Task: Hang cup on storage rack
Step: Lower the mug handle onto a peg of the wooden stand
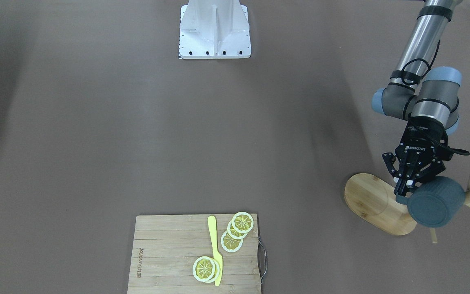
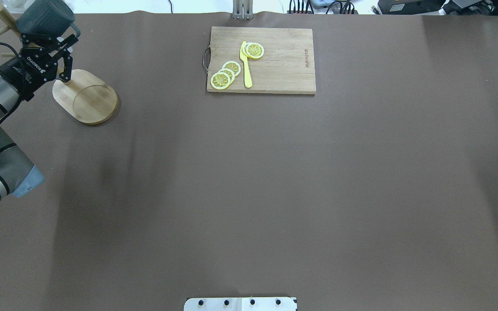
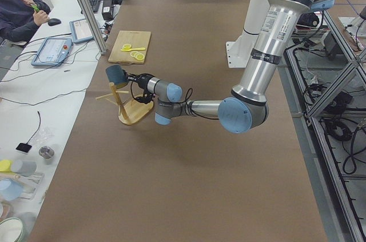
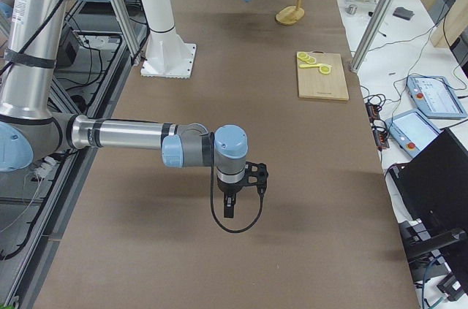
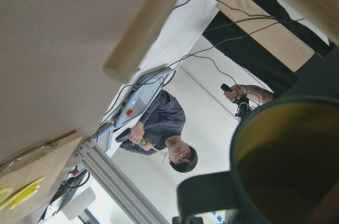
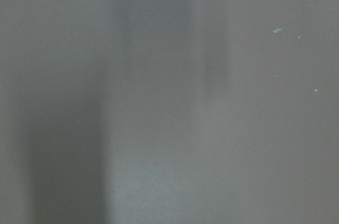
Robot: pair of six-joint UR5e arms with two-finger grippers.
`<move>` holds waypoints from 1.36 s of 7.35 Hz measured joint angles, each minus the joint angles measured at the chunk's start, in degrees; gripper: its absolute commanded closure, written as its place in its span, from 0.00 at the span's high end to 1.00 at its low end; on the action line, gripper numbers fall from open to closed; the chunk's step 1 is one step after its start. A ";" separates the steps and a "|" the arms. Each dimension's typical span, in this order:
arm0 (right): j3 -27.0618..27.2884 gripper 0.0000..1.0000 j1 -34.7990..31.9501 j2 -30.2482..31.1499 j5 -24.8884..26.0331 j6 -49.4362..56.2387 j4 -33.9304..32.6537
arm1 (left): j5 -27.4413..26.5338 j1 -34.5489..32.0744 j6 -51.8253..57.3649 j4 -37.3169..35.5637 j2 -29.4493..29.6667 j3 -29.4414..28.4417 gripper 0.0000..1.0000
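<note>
Brown table [image 2: 249, 172] spans our views, and at its left end we see the storage rack [image 1: 371, 196] standing on its oval base. Above that base, close by the post, the cup [image 1: 437, 202] lies with its long axis level. Its bottom faces the operators' side and its mouth faces the post, and the left gripper's jaws pinch the handle. Of the right gripper [image 4: 232, 203], low over bare table, we cannot tell how the jaws stand.

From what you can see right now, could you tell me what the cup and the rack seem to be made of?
The cup is probably matte-glazed ceramic: dull teal outside with faint ribs, yellowish inside. The rack looks like pale unpainted wood, perhaps bamboo: grain shows on its base.
</note>
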State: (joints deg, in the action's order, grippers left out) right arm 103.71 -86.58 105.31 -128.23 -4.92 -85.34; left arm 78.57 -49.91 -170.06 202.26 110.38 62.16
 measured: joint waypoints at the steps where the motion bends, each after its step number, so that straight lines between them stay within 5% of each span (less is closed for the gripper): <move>1: 0.00 1.00 0.00 0.04 0.00 0.00 0.00 | 0.00 0.03 0.01 0.22 0.00 -0.24 0.04; 3: 0.00 1.00 0.00 0.07 0.00 0.00 0.00 | 0.02 0.07 0.07 0.31 -0.09 -0.41 0.51; 4: 0.00 1.00 0.00 0.07 0.02 0.00 0.00 | 0.11 0.08 0.08 0.35 -0.18 -0.43 0.60; 5: 0.00 1.00 0.00 0.06 0.06 0.00 0.00 | 0.32 0.11 0.12 0.39 -0.22 -0.45 0.98; 10: -0.08 1.00 0.00 -0.04 0.09 0.00 0.00 | 2.46 0.34 2.24 3.33 -0.69 -0.42 0.99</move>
State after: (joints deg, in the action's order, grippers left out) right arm 103.63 -86.57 105.27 -128.14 -4.92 -85.34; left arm 81.04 -49.58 -167.83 205.59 109.70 61.74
